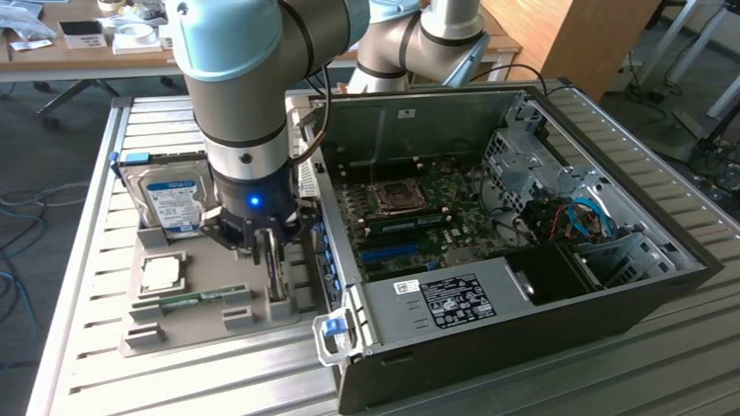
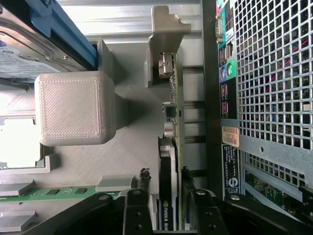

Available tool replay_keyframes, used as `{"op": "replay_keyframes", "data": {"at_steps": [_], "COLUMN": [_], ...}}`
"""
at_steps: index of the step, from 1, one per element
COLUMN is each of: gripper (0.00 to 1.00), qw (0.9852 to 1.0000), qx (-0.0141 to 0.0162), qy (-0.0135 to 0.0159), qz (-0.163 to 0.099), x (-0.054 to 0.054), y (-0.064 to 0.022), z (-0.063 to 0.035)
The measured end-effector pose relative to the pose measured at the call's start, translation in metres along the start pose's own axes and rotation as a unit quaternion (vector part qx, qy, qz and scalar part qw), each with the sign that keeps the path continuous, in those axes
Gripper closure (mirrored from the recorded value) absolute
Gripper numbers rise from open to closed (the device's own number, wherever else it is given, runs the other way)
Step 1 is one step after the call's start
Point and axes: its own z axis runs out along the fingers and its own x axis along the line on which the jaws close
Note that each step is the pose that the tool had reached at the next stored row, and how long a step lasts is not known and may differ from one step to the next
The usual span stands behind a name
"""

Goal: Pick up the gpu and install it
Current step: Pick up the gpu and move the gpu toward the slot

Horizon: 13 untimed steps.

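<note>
The gpu (image 2: pixel 166 171) stands on edge in a slot of the grey holder tray (image 2: pixel 132 161), and I see its black cooler and green board edge-on. My gripper (image 2: pixel 168 215) straddles it from above, one finger (image 2: pixel 137 213) on the cooler side and the other on the board side, with a thin gap still showing at the cooler. In the exterior view the gripper (image 1: pixel 269 253) reaches down onto the gpu (image 1: pixel 275 282), just beside the open computer case (image 1: pixel 497 329).
On the tray (image 1: pixel 197 334) also sit a hard drive (image 1: pixel 173 204), a square processor (image 1: pixel 161 275) and a narrow memory stick (image 1: pixel 191 300). A grey printed block (image 2: pixel 73 107) rises close by. The case's perforated rear panel (image 2: pixel 274 73) is right beside the gpu.
</note>
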Motion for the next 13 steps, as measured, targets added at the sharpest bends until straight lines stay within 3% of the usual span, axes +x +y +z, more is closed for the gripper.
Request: {"op": "replay_keyframes", "data": {"at_steps": [4,13], "gripper": [0.73,0.73], "qw": [1.0000,1.0000], "qx": [0.0000,0.0000], "qy": [0.0000,0.0000], "qz": [0.000,0.000], "x": [0.0000,0.0000], "y": [0.0000,0.0000], "z": [0.0001,0.0002]}}
